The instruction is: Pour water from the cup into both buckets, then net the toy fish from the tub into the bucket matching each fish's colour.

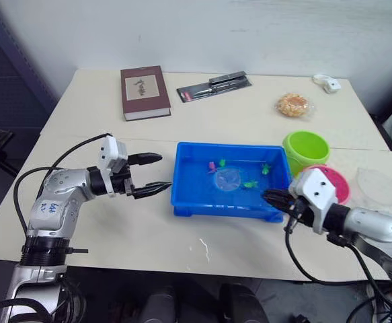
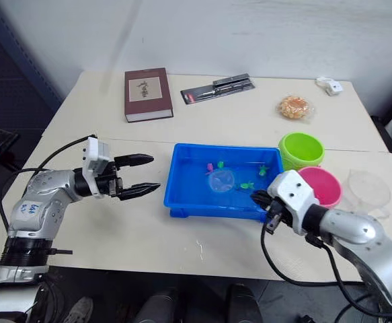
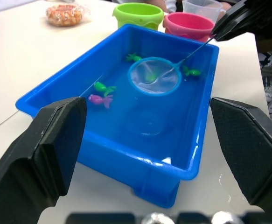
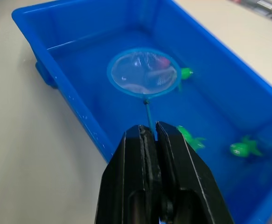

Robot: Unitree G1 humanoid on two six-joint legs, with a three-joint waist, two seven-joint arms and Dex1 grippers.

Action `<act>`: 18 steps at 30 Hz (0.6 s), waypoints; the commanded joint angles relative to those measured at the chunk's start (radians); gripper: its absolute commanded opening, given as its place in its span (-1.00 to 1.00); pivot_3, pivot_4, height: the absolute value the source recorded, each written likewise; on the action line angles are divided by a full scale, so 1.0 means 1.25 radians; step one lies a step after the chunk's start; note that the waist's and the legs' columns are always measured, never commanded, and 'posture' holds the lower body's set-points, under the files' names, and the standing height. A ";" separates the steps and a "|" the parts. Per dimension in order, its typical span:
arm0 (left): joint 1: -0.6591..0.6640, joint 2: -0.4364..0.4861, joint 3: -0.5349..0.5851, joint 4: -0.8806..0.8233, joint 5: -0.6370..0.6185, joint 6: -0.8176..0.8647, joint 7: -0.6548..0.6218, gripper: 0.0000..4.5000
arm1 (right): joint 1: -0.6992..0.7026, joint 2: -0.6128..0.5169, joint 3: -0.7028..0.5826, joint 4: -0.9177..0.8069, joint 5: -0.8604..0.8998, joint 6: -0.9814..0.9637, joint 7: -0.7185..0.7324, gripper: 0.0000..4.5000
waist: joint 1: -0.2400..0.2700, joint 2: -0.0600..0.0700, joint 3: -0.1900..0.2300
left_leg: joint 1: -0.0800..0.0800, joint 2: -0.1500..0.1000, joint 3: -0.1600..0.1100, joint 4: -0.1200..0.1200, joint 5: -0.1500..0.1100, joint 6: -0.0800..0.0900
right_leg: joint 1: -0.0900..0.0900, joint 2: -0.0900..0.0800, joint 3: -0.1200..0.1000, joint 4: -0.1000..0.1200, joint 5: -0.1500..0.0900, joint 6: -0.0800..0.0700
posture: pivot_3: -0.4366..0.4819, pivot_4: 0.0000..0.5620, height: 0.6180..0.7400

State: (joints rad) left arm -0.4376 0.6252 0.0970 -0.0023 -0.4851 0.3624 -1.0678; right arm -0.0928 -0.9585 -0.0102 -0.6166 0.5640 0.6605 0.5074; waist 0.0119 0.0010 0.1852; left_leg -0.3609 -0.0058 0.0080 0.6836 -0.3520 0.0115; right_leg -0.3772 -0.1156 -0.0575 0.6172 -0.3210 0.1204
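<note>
- At the centre of the frame sits the blue tub (image 1: 189, 196), with the net (image 1: 226, 180) hoop lying in it among small green and pink toy fish (image 1: 251, 184).
- Right gripper (image 4: 149, 135), lower right, is clenched on the net's thin handle.
- Left gripper (image 1: 152, 173), left of centre, hangs released beside the tub.
- Green bucket (image 1: 306, 151), pink bucket (image 1: 340, 185) and clear cup (image 1: 378, 186) stand at the right.

Two buckets (image 1: 306, 152) stand by one tub (image 1: 189, 202). In it I count one net (image 3: 154, 81), four green fish (image 3: 105, 87), one pink fish (image 3: 99, 99).
</note>
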 commanded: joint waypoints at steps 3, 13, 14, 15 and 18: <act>0.018 0.007 0.027 -0.072 -0.024 0.019 0.029 0.99 | -0.083 0.022 0.063 0.063 -0.115 -0.022 0.014 -1.00 | 0.005 0.000 0.000 | -0.001 0.000 0.000 0.000 0.000 0.000 | 0.000 0.001 -0.001 -0.001 0.000 0.000 | -0.05 -0.47 0.97; 0.027 -0.001 0.026 -0.103 -0.033 0.034 0.053 0.99 | -0.198 0.047 0.163 0.120 -0.197 0.055 0.093 -1.00 | 0.006 0.000 0.000 | -0.005 0.000 0.000 0.001 0.000 0.000 | -0.004 0.001 -0.006 0.001 0.000 0.000 | -0.05 -0.47 0.97; 0.028 -0.001 0.026 -0.105 -0.033 0.034 0.054 0.99 | -0.200 0.047 0.161 0.117 -0.199 0.063 0.098 -1.00 | 0.007 0.000 0.000 | -0.007 -0.001 0.000 0.002 0.000 0.000 | -0.006 0.001 -0.006 0.002 0.000 0.000 | -0.05 -0.47 0.97; 0.029 -0.001 0.027 -0.107 -0.034 0.035 0.054 0.99 | -0.201 0.045 0.160 0.114 -0.201 0.076 0.100 -1.00 | 0.007 0.000 0.000 | -0.007 -0.001 0.000 0.002 0.000 0.000 | -0.006 0.001 -0.007 0.002 0.000 0.000 | -0.05 -0.47 0.97; 0.034 0.001 0.027 -0.110 -0.035 0.035 0.055 0.99 | -0.204 0.044 0.159 0.108 -0.204 0.107 0.109 -1.00 | 0.006 0.000 0.000 | -0.007 -0.001 0.000 0.002 0.000 0.000 | -0.007 0.001 -0.008 0.002 0.000 0.000 | -0.05 -0.47 0.97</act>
State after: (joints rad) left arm -0.4008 0.6229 0.1162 -0.1062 -0.5068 0.4073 -0.9984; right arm -0.3353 -0.8924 0.2026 -0.4432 0.3180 0.7780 0.6350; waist 0.0200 0.0011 0.1852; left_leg -0.3701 -0.0068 0.0086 0.6859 -0.3516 0.0112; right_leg -0.3860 -0.1138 -0.0676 0.6203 -0.3209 0.1205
